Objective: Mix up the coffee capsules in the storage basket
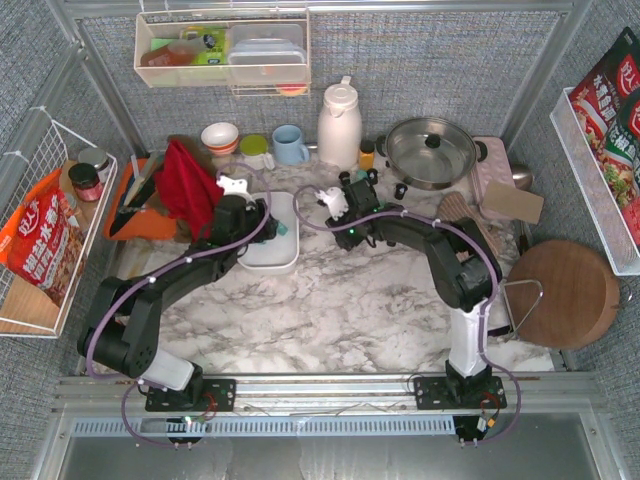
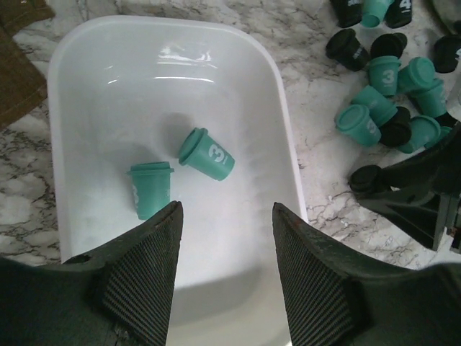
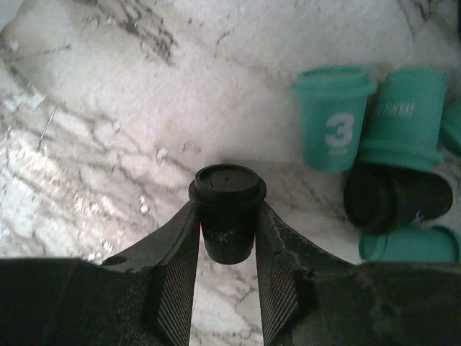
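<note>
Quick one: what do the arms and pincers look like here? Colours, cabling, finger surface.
The left arm and right arm are black jointed links, each with a white segment above its base and a lavender cable running along it. The left pincer and right pincer each have two black tapering fingers with ribbed inner pads.

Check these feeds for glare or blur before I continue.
Left wrist: glare streaks on the far wall of the white shallow plastic tray; the two teal cup-shaped capsules inside are sharp. Right wrist: white marble tabletop washed out at lower left; the black cup-shaped capsule in the right gripper is dark, print faint. Top external: evenly lit, capsules tiny.
</note>
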Motion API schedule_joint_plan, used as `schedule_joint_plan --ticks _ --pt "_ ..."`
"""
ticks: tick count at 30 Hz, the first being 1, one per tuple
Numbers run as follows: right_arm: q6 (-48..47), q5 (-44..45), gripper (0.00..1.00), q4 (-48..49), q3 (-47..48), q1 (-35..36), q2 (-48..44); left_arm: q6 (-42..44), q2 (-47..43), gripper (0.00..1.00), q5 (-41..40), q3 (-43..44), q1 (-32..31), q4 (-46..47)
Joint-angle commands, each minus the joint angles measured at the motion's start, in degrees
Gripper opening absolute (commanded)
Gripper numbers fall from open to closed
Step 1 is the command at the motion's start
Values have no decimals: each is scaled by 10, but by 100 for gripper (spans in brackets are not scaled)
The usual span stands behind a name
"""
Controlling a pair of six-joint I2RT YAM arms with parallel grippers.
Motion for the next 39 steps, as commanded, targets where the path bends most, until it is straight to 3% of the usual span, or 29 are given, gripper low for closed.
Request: schedule_joint_plan --ticks 1,9,10,12,13,18,22,25,39 --pt "13 -23 31 50 -44 -2 -49 16 -4 62 50 -15 -8 76" --pt "132 -132 20 135 -156 -23 -191 153 0 67 84 -40 -81 174" --pt "152 -145 18 149 -169 -25 -206 174 1 74 91 -43 -87 182" --pt "193 -173 17 181 -200 -30 -228 215 -2 98 106 -60 -102 223" --pt "215 -183 17 200 -224 -32 -239 243 -5 99 109 -74 -112 250" --pt "292 -231 17 253 -270 -35 -262 398 -5 99 149 -200 -152 505" --pt "338 -253 17 246 -260 -35 -257 463 40 99 186 -268 -162 707" --pt "364 -282 17 238 -244 -33 -249 476 74 99 203 -280 -168 786" --pt "367 -311 18 238 -238 -14 -264 507 133 99 208 -229 -197 786"
